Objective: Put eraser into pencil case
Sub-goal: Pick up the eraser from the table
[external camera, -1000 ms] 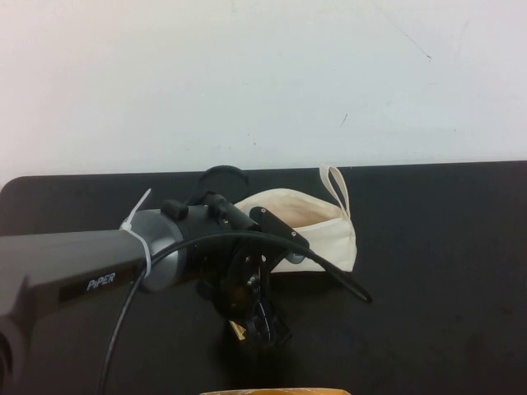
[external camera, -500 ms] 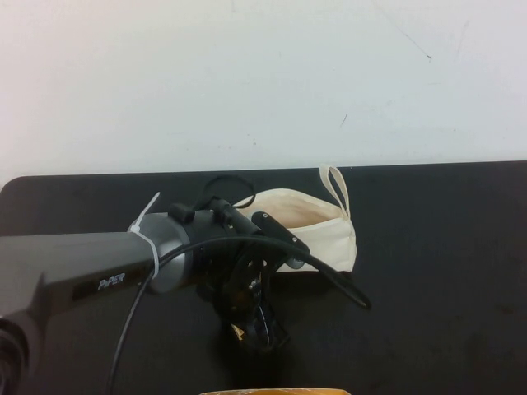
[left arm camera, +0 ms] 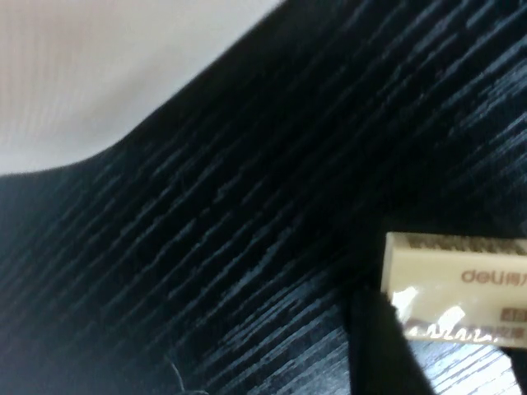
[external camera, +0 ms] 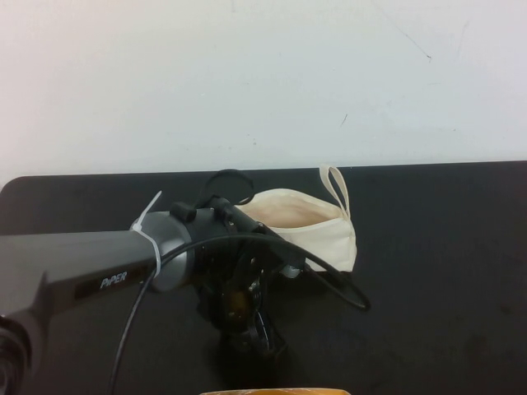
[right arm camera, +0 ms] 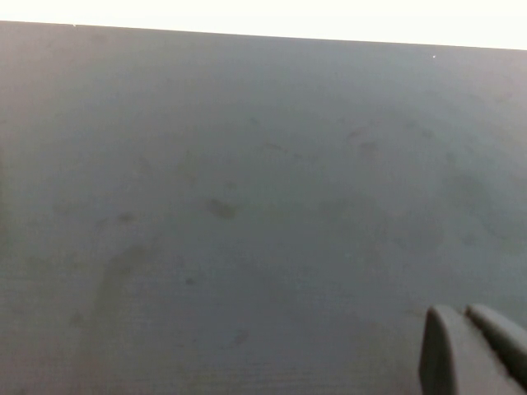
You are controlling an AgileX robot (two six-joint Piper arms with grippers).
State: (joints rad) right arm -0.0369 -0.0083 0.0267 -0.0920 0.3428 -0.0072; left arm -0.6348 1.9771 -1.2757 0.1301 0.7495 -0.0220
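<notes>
The cream-white pencil case (external camera: 309, 222) lies on the black table (external camera: 428, 271) with its mouth open upward and its loop strap at its right end. In the left wrist view it shows as a pale blur (left arm camera: 99, 66). My left gripper (external camera: 249, 326) points down just in front of the case's left end and is closing on the tan eraser (left arm camera: 457, 284). In the high view only a tan speck of the eraser (external camera: 237, 306) shows between the fingers. A dark finger (left arm camera: 379, 346) covers the eraser's corner. My right gripper (right arm camera: 471, 350) is shut, over bare dark table, outside the high view.
The left arm and its black cable (external camera: 329, 284) cross in front of the case's left half. A tan-yellow strip (external camera: 272, 392) shows at the bottom edge of the high view. A white wall stands behind the table.
The left wrist has turned and come down slightly. The eraser has stayed on the table as the fingers came down around it. The pencil case has not moved.
</notes>
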